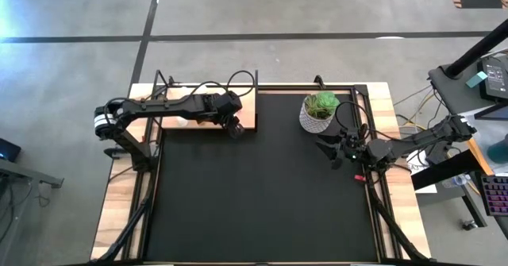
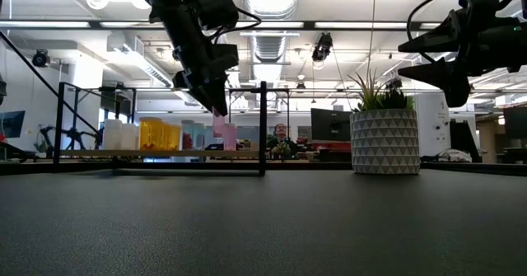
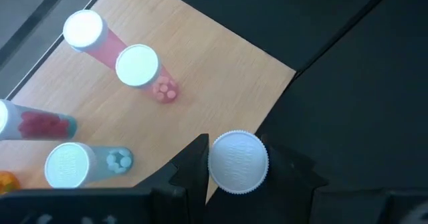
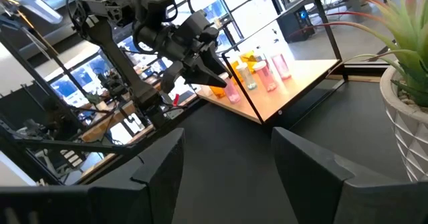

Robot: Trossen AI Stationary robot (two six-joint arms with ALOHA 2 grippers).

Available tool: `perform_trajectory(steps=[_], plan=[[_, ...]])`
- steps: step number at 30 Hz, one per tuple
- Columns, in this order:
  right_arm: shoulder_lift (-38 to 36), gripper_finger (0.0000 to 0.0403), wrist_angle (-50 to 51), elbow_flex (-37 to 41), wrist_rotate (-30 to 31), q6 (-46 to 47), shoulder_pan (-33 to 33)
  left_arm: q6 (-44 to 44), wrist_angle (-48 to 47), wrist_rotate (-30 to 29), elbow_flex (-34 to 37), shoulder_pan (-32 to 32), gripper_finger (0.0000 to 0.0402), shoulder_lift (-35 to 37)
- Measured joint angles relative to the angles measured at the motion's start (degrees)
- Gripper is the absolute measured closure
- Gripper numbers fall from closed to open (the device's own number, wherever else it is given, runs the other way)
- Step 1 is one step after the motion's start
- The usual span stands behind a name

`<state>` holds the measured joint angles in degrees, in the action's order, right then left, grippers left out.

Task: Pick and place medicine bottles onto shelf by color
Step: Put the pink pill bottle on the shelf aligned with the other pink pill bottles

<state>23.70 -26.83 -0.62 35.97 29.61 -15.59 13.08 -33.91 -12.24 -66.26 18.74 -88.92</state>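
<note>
Two arms are at the table [image 1: 262,179], but only one is busy. The left gripper [image 3: 237,177] is closed on a little bottle [image 3: 238,162] with a white cap. It holds the bottle from both sides, cap up, so it does not tip. In the low view the bottle [image 2: 222,130] looks pink and hangs just over the shelf [image 2: 165,154], right at the end nearest the plant pot [image 2: 384,141]. I think it is about to be set down there.

The shelf [image 3: 194,70] is a pale wooden board along the far edge of the table. More bottles already stand on it. Two pink ones [image 3: 144,70] stand close together near the held bottle. That may be why this one is brought here: pink goes with pink. Farther along are yellow bottles [image 2: 156,133] and white ones [image 2: 119,134], each color in its own bunch. Near the gripper there is also a pale blue bottle [image 3: 77,164] and one with red pills [image 3: 37,125].

The gripper should go down slowly, since the corner of the board is close and the bottle could slip off.

The right gripper [image 1: 337,148] waits with its fingers wide apart, empty, up in the air next to the plant pot and well away from the shelf.
</note>
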Motion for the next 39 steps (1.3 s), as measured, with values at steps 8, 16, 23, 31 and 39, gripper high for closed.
perform_trajectory(steps=[8, 16, 23, 31, 39], plan=[[0.0, 0.0188, 0.0, 0.0, 0.0, 0.0, 0.0, 0.1, 0.0, 0.0, 0.0, 0.2, 0.0293, -0.7], [0.0, 0.0188, 0.0, 0.0, 0.0, 0.0, 0.0, 0.1, 2.1, 0.0, -0.2, 1.1, 0.0293, -1.8], [0.0, 0.0188, 0.0, 0.0, 0.0, 0.0, 0.0, 0.1, 2.5, 1.0, -0.4, 1.9, 0.0293, -4.5], [0.0, 0.0188, 0.0, 0.0, 0.0, 0.0, 0.0, 0.0, 2.6, 0.1, -1.1, 2.1, 0.0293, -4.9], [0.0, 0.0188, 0.0, 0.0, 0.0, 0.0, 0.0, 0.1, 3.2, 0.0, -1.0, 3.1, 0.0293, -4.9]])
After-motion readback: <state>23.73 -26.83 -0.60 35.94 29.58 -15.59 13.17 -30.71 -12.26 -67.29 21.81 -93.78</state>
